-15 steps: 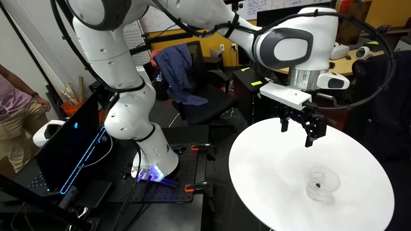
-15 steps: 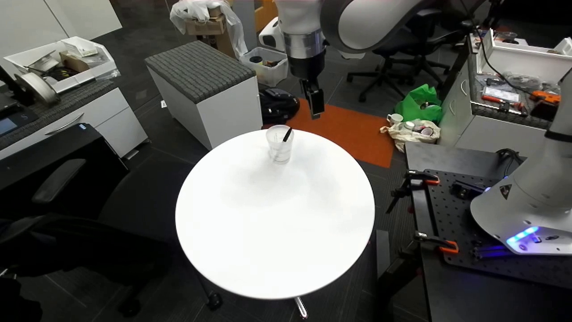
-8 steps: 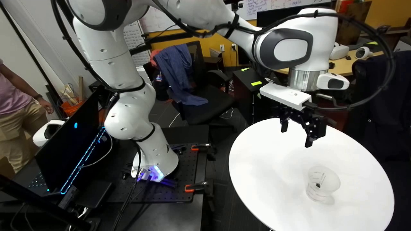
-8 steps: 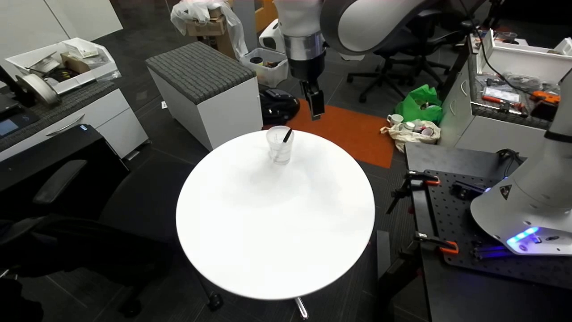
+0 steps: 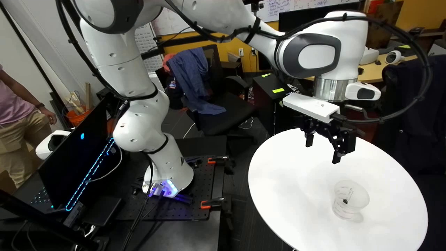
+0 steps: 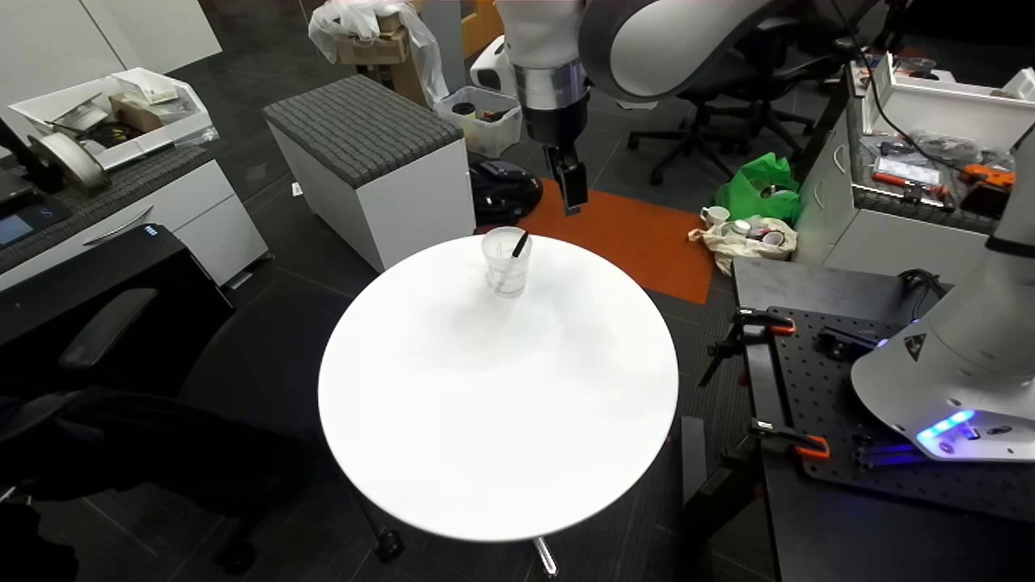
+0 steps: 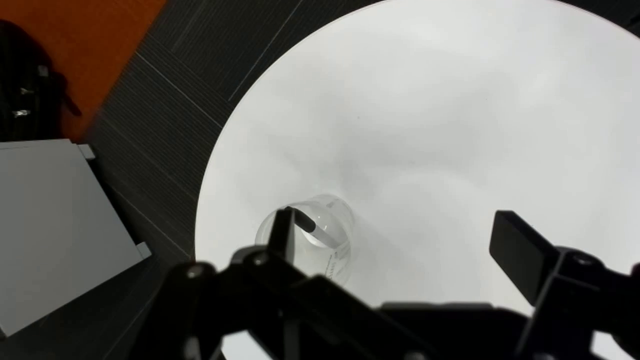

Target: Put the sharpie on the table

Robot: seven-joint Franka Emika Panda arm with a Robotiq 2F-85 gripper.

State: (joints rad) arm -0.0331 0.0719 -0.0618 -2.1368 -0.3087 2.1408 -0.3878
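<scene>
The sharpie, with a black cap end and a grey barrel, leans inside a clear cup; it shows in an exterior view [image 6: 520, 244] and in the wrist view [image 7: 304, 220]. The clear cup [image 6: 503, 279] stands upright on the round white table [image 6: 493, 420], near its edge. My gripper [image 5: 322, 150] is open and empty above the table, higher than the cup and off to its side. In the wrist view the fingers of the gripper [image 7: 400, 240] are wide apart. The left finger overlaps part of the cup and the cap's tip.
A grey-topped white cabinet [image 6: 364, 129] and a black backpack [image 6: 505, 192] stand beyond the table's edge near the cup. A dark chair [image 6: 259, 364] stands beside the table. The robot's black base table [image 5: 202, 230] is separate from the round table.
My gripper has moved slightly downward in an exterior view during the last half second. It stays open. The sharpie and the cup have not moved.
</scene>
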